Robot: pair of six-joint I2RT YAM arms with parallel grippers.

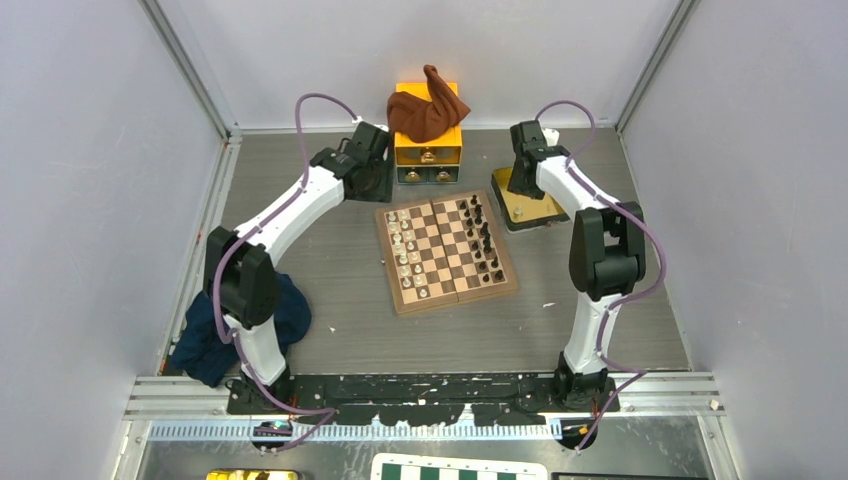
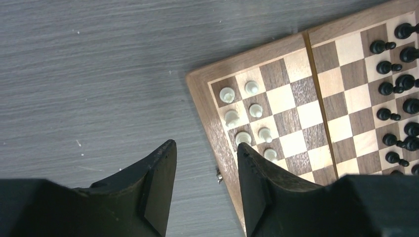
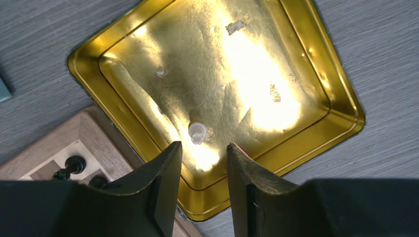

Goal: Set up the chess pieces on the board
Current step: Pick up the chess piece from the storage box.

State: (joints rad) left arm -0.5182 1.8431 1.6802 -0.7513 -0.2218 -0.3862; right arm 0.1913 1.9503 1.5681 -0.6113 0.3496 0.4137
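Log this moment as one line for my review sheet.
left hand open, empty, beside board edge | right hand open, empty, over gold tray | one white piece in tray

— Can you name each of the chess pieces (image 1: 408, 250) from above?
— No, they're too small for you there. At your left wrist the board (image 2: 296, 74) runs off the right and bottom edges, a jaw covering some squares.
— The tray (image 3: 341, 98)?
— Your right jaws hide parts of its near rim.

One board (image 1: 445, 250), one gold tray (image 3: 276, 49) (one cream piece (image 3: 197, 131) inside), one drawer box (image 1: 427, 150).
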